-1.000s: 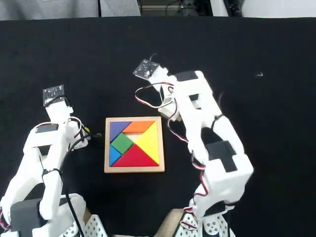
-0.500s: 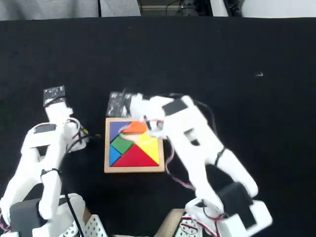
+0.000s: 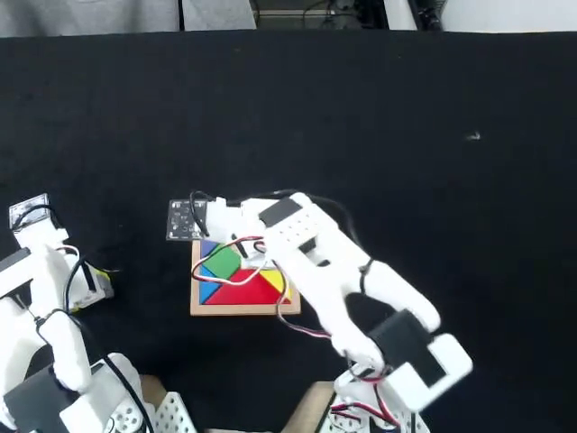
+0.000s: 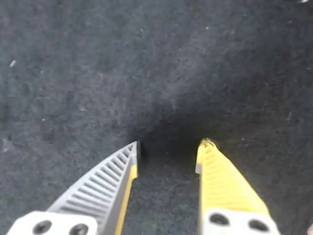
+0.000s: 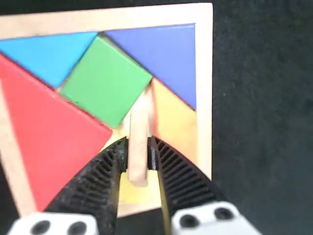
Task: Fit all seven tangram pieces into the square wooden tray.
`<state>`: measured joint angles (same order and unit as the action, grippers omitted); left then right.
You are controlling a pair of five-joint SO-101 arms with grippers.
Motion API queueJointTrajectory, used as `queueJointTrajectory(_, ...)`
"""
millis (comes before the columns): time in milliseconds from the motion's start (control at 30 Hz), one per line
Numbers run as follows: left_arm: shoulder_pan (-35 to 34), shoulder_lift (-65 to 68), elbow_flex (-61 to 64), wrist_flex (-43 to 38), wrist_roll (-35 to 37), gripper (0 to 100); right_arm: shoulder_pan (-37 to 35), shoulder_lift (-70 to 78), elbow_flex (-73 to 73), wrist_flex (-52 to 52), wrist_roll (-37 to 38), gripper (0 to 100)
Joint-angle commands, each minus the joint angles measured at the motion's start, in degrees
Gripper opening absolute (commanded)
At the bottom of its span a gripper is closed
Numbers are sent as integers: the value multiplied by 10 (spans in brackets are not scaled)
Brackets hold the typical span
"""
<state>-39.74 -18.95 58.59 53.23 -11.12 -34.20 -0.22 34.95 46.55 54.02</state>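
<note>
My right hand (image 5: 137,143) clamps a pale piece (image 5: 141,115), on edge I think, over the tray (image 5: 204,88). Light, stiff, thin wood: pinch its flat faces. Left hand (image 4: 168,147) hangs released over the tabletop (image 4: 98,58).

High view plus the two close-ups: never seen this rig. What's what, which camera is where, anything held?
Two white robot arms, a left arm and a right arm, sit side by side at a table under black cloth. The high view is a fixed camera looking down; each close-up comes from a camera on one arm's wrist, looking along its gripper. On the cloth lies a square wooden tray of coloured tangram pieces, among them a red triangle and a green square. The right gripper, over the tray, is closed on a thin pale piece seen edge-on; which piece I cannot tell. The left gripper is open over bare cloth, holding nothing.
</note>
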Motion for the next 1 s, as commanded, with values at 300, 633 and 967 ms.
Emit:
queueJointTrajectory(300,-11,-4,-25,4,-2,198,-10,11,-56,-45,-33,11)
queueJointTrajectory(633,-11,-2,-25,4,-2,198,-11,11,-43,-51,-33,14)
queueJointTrajectory(967,-11,-2,-25,4,-2,198,-11,11,-32,-36,-34,97)
